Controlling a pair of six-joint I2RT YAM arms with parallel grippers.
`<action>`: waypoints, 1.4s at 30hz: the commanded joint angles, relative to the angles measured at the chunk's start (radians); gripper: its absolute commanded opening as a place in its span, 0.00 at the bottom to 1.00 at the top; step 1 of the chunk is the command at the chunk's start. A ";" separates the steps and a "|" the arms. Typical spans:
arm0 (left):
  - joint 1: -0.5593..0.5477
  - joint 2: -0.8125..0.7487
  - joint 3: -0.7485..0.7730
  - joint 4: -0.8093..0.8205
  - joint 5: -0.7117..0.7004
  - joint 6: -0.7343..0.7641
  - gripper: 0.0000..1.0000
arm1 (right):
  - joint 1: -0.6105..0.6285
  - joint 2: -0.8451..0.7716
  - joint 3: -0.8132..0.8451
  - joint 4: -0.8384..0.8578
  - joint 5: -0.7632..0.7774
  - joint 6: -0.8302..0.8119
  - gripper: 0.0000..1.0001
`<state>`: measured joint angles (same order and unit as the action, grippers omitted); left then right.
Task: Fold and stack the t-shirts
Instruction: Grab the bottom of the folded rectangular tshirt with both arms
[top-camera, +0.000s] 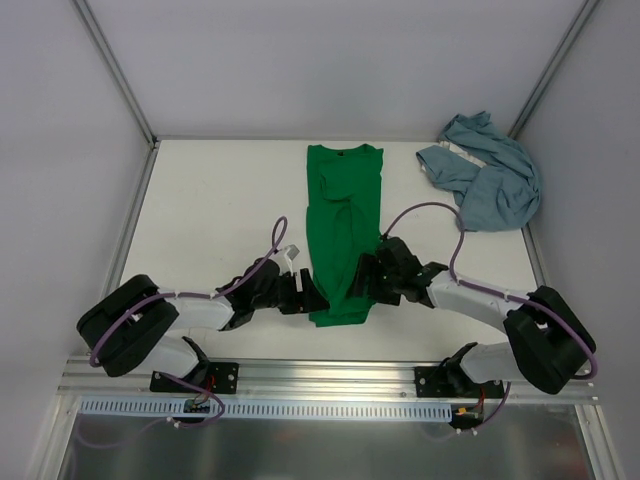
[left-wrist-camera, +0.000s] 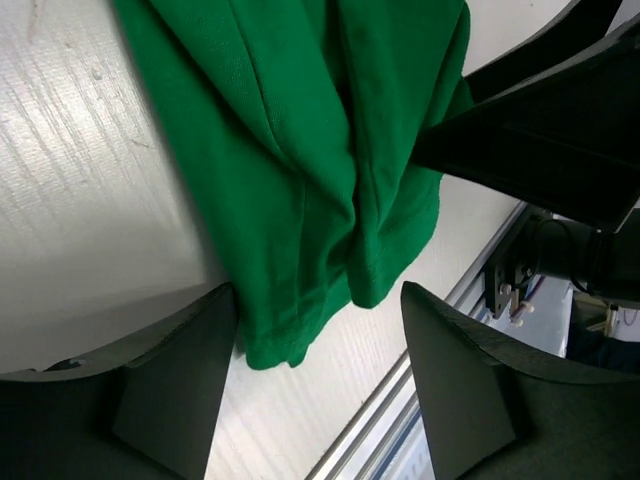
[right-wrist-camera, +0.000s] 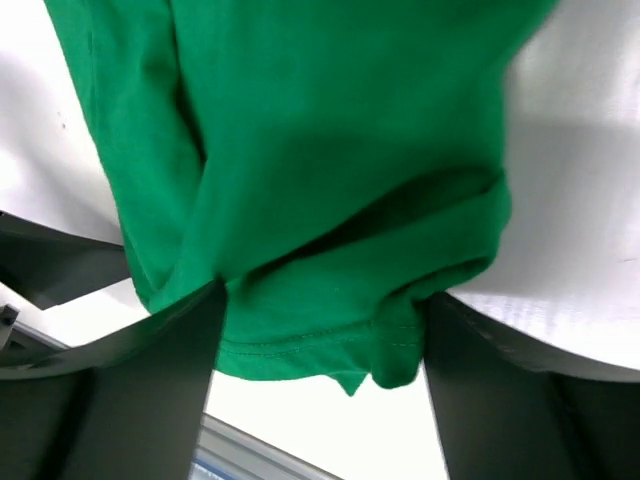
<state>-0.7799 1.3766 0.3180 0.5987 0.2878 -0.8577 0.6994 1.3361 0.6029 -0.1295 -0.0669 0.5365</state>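
The left pincer (top-camera: 305, 292) lies low on the white, faintly streaked tabletop (top-camera: 220, 200), at the near left corner of the green shirt (top-camera: 345, 220). In the left wrist view its dark, wedge-shaped fingers (left-wrist-camera: 170, 390) stand well apart. The shirt's hem corner (left-wrist-camera: 300, 130) reaches in between them as a soft knit with a stitched seam, gathered into two rounded folds. The cloth meets the inner face of one finger and comes just beside the other. It is not squeezed, so this pincer is open around the corner.

Ahead of both pincers the green shirt stretches away as a long narrow strip, folded lengthwise, with its collar at the far end.

The right pincer (top-camera: 365, 275) sits at the shirt's near right corner, facing the left one across the hem. In the right wrist view the matte green cloth (right-wrist-camera: 320, 130) is bunched into a thick fold with a stitched edge. It fills the whole gap between the two dark fingers (right-wrist-camera: 150, 400) and touches both. The fingers stand wide, but I cannot tell whether they press the cloth or merely flank it.

Well beyond the right pincer and out to its right, the blue-grey shirt (top-camera: 490, 180) lies crumpled in a loose heap with paler trim showing, at the far right corner of the tabletop.
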 joint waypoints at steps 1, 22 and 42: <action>-0.012 0.050 0.016 0.075 0.043 -0.010 0.66 | 0.037 0.040 -0.032 -0.001 -0.036 0.057 0.76; -0.041 0.013 0.020 0.095 0.064 -0.061 0.00 | 0.121 -0.146 -0.043 -0.229 0.018 0.117 0.01; -0.243 -0.250 -0.001 -0.181 -0.124 -0.135 0.00 | 0.301 -0.298 -0.009 -0.416 0.140 0.221 0.01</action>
<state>-1.0157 1.1683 0.3107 0.4828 0.2176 -0.9890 0.9947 1.0805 0.5156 -0.4381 -0.0051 0.7547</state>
